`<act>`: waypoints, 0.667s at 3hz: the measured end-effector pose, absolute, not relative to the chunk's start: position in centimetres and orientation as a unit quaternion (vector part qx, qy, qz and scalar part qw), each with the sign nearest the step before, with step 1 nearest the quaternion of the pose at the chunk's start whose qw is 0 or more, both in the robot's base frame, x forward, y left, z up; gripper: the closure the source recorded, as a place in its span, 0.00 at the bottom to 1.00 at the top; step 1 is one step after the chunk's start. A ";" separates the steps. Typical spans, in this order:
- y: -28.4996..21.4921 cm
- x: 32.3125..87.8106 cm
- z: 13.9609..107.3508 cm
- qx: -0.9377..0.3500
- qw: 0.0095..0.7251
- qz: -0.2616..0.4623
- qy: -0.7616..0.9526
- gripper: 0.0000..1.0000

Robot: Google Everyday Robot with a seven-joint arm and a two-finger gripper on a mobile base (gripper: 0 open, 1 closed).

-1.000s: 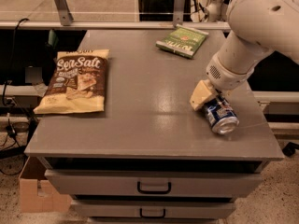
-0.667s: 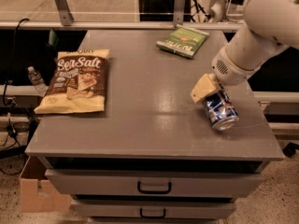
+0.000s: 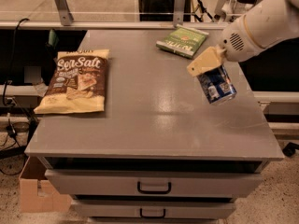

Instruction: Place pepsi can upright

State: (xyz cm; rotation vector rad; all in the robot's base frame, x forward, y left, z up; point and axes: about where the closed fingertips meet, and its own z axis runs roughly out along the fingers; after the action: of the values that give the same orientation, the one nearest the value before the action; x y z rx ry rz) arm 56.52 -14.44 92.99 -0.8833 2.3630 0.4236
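Observation:
The pepsi can (image 3: pixel 217 84) is dark blue with white label patches and a silver end. It hangs tilted in the air above the right side of the grey table (image 3: pixel 154 120), its silver end pointing down and to the right. My gripper (image 3: pixel 209 67) is shut on the can's upper end, with a cream-coloured finger (image 3: pixel 203 60) showing on its left. The white arm comes in from the upper right.
A sea salt chip bag (image 3: pixel 74 80) lies flat on the table's left side. A green packet (image 3: pixel 182 40) lies at the back, near the arm. Drawers with black handles (image 3: pixel 154 188) sit below the table's front edge. A cardboard box (image 3: pixel 39 192) stands on the floor at the left.
The can lay on the table near the right edge under my gripper. Now it is lifted off the surface and held tilted, higher up and farther back.

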 end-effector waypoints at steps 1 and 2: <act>-13.9 57.4 97.0 -0.383 0.345 0.199 0.833 1.00; -13.6 57.6 98.5 -0.421 0.369 0.190 0.807 1.00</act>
State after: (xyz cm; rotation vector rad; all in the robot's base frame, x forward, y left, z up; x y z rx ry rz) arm 57.62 -13.60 98.50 -1.0799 2.0719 0.4872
